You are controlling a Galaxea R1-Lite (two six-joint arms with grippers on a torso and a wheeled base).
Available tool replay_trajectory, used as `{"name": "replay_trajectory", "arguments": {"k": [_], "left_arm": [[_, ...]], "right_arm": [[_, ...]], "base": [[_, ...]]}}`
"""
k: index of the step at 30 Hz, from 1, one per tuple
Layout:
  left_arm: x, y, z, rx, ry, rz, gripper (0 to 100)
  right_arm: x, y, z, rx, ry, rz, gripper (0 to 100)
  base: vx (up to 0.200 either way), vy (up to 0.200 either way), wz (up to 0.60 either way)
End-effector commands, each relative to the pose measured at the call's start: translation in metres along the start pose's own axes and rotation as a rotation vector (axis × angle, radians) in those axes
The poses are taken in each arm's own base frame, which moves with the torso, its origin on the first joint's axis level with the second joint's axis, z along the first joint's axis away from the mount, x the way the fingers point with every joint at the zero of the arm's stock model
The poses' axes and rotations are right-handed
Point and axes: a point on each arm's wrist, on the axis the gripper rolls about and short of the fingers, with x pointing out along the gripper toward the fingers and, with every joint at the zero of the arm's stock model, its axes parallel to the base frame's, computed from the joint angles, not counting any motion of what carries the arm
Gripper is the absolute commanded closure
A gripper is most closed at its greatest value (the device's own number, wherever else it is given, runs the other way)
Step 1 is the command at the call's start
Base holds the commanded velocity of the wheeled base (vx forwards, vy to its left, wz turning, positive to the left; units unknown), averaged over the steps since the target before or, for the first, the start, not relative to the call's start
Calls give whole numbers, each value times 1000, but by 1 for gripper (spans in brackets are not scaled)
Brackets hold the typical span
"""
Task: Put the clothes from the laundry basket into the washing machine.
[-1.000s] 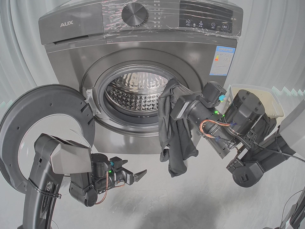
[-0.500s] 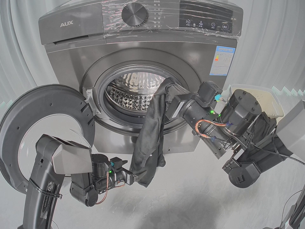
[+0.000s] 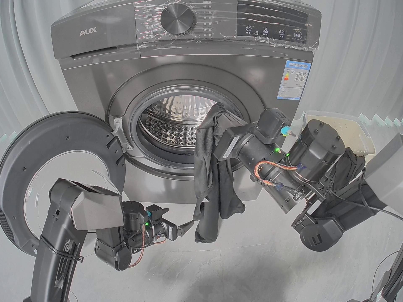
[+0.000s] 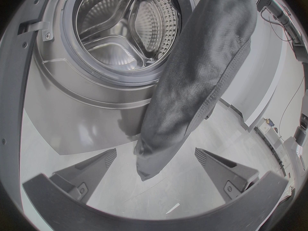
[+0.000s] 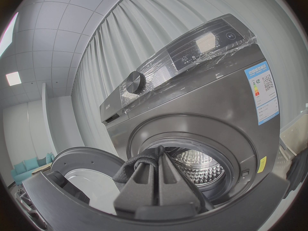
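At the drum mouth: dark garment (image 3: pixel 212 177), hung by its upper end from your right tool and draping down over the lower rim of the opening toward the floor (image 3: pixel 252 256); none of it is inside.
Right tool (image 5: pixel 158 156): clenched on the garment's bunched top, just in front of the opening's right side.
Left tool (image 3: pixel 183 228): released, fingers spread, low near the floor; the garment's lower end hangs just beside them, and you cannot tell whether it touches.
Drum (image 3: pixel 180 120): bare steel, with no clothes visible inside.
Washing machine (image 3: pixel 184 66): door (image 3: pixel 54 156) swung wide open to the left.
Laundry basket (image 3: pixel 357 128): pale, to the right of the machine and behind your right arm; dark fabric (image 3: pixel 350 166) at its near side is likely more clothes.
Progress: judged early. You have one piece lifted and nothing loaded. Left to do: feed this piece in, let go, and go back for whatever the basket holds.
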Motion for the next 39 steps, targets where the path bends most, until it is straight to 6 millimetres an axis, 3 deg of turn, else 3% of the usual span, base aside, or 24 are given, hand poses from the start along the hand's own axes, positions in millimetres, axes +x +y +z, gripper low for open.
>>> {"name": "replay_trajectory", "arguments": {"k": [1, 8, 26, 27, 34, 39], "left_arm": [[1, -2, 0, 2, -3, -8, 0], [6, -9, -3, 13, -3, -33, 0], [35, -1, -10, 27, -65, -4, 0], [37, 1, -8, 26, -79, 8, 100], [43, 1, -1, 28, -114, 6, 100], [36, 8, 8, 26, -128, 26, 100]], "right_arm": [[2, 0, 0, 1, -2, 0, 100], [6, -3, -3, 0, -5, -10, 100], [6, 1, -3, 5, -6, -1, 100], [5, 1, -3, 5, -6, 0, 100], [5, 3, -6, 10, 0, 7, 100], [4, -2, -6, 6, -3, -26, 100]], "base": [[0, 0, 0], [0, 0, 0], [0, 0, 0], [0, 0, 0], [0, 0, 0], [0, 0, 0]]}}
